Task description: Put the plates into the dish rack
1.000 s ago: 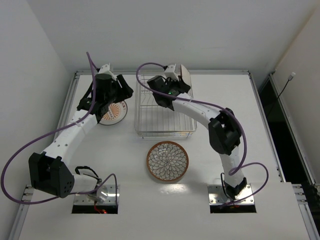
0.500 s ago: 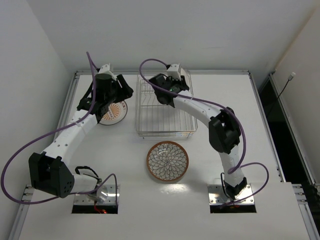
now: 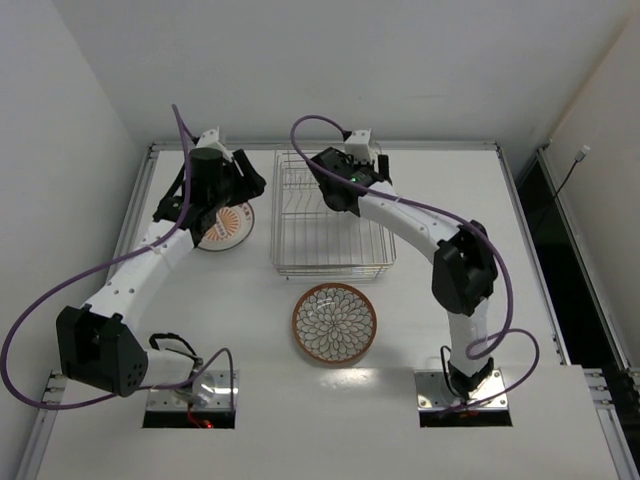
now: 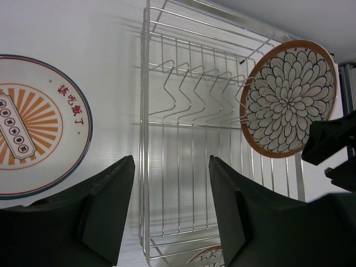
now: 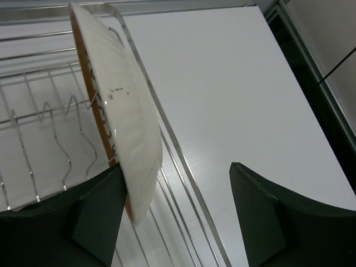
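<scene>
The dish rack (image 3: 320, 235) sits toward the far middle of the white counter (image 3: 530, 250), with one plate loaded and two waiting. The large petal-pattern plate (image 3: 335, 323) lies flat on the counter just on the near side of the rack, between the two arm bases and under neither claw. A second petal-pattern plate (image 4: 289, 97) with an orange rim stands on edge at the rack's far right end, leaning among the upright prongs. The small sunburst plate (image 3: 232, 225) lies flat just left of the rack, apart from its wire wall.

The right claw (image 5: 177, 167) hangs over that far right corner, its fingers spread wide and released. The standing plate is beside its left finger, and nothing is gripped. The left claw (image 4: 171, 161) hovers above the sunburst plate, also spread and empty. In its own camera the plate shows to the left of the fingers and the rack ahead of them.

By position the left arm is much the nearer to the sunburst plate, which looks like the next to go. It lies face up and flat, so a grasp would likely have to come at the rim. From there the rack is a short carry to the right. The large plate is about as near to one arm as to the other.
</scene>
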Action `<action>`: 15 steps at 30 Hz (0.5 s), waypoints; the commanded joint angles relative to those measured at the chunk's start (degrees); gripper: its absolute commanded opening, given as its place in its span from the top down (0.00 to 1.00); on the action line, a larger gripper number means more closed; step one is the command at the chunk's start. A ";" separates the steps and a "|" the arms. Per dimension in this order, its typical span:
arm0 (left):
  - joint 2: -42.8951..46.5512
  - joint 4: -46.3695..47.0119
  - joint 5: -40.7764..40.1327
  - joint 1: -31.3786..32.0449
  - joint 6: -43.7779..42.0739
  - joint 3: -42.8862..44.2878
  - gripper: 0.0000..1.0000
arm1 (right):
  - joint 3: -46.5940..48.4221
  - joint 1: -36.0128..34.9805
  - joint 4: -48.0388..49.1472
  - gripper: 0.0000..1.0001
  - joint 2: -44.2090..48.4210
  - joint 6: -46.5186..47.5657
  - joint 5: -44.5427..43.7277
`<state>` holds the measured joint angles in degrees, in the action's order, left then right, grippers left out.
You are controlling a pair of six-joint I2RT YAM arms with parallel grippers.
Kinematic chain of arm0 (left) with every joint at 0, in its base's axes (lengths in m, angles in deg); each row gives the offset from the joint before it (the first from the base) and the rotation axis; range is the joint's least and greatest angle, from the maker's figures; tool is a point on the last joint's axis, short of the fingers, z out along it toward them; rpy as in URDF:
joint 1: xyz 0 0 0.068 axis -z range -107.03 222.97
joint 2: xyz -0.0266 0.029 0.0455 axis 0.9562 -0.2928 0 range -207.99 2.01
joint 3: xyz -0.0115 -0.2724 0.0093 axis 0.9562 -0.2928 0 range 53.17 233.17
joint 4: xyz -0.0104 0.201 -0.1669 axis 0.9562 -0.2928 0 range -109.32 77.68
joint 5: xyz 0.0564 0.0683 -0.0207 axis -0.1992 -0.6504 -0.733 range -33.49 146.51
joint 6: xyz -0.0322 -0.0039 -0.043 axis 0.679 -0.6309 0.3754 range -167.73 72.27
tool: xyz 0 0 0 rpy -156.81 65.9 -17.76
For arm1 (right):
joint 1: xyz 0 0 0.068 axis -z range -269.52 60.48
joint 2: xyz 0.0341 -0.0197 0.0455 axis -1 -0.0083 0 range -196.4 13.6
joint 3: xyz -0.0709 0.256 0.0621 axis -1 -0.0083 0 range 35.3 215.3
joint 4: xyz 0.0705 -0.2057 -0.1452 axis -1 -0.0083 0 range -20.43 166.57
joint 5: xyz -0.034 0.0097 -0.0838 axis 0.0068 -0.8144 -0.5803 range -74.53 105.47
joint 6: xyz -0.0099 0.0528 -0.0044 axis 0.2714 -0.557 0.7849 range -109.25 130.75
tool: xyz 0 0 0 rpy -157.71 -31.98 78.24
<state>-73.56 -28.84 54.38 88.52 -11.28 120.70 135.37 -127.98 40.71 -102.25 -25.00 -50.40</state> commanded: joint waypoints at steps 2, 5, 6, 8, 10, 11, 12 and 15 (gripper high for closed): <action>1.30 2.36 -0.59 -0.26 -0.59 -0.20 0.46 | -4.34 -0.21 0.78 0.30 10.99 -2.40 1.78; 0.78 2.36 -1.12 -0.26 -0.59 -0.20 0.46 | -12.95 -0.83 6.13 0.30 19.92 -2.40 10.21; 0.78 2.36 -1.90 -0.26 -0.59 -0.20 0.46 | -15.58 -0.83 8.06 0.30 21.96 -2.40 14.41; 0.78 2.36 -3.66 -0.26 -0.59 -0.20 0.46 | -22.88 -0.83 14.54 0.30 25.83 -1.88 17.86; 0.78 2.36 -4.81 -0.26 -0.59 -0.73 0.46 | -27.38 -0.31 17.91 0.29 30.06 -0.99 22.17; 0.17 2.36 -5.42 -0.26 -0.59 -0.73 0.46 | -28.17 -0.30 19.67 0.28 30.94 -0.99 23.05; 0.16 2.36 -5.43 -0.26 -1.11 -0.73 0.46 | -28.70 0.22 20.38 0.26 31.56 0.40 24.80; -0.98 1.84 -6.65 -0.26 -1.11 -0.73 0.46 | -27.83 0.22 20.13 0.26 31.57 1.64 26.75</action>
<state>-73.82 -28.55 49.96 88.52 -11.50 120.07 107.48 -128.11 55.29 -70.88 -24.84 -28.91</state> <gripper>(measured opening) 0.534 0.740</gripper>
